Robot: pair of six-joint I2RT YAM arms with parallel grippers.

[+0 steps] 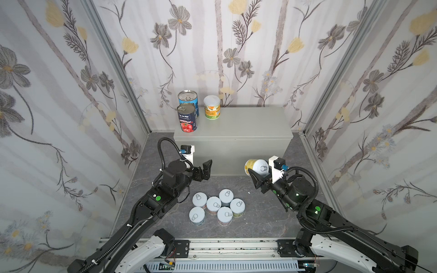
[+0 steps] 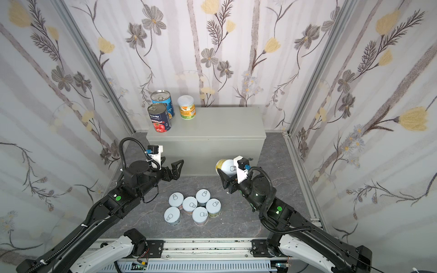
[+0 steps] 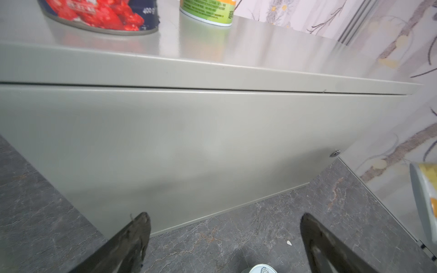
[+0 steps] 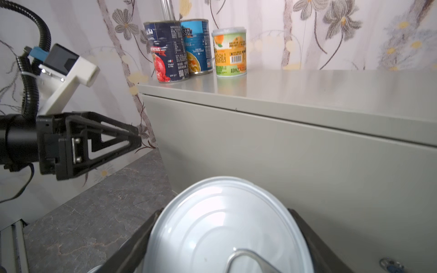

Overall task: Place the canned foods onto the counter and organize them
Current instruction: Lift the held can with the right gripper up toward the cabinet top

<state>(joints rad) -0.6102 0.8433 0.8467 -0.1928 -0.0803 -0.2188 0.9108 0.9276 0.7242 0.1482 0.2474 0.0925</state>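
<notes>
The held can (image 4: 227, 224) fills the right wrist view, its pale lid and pull ring turned back toward the wrist, so it hangs tilted rather than upright. The right tool (image 1: 258, 169) is clamped across its sides and holds it clear of the floor (image 1: 260, 212), just before the front face of the table (image 1: 248, 123) toward its right end. It looks to be below the top, so I judge it must rise and be stood upright before release. At the table's left end stands the tomato can (image 1: 187, 118), with the blue can (image 1: 188, 99) close behind it and the orange can (image 1: 212, 107) beside that one at the rear, packed close, likely to leave room for the rest. Six cans (image 1: 214, 205) stand in a tight cluster on the floor between the arms. The left tool (image 1: 205, 169) hovers empty with jaws wide before the table's left front, probably ready for the next pick.
</notes>
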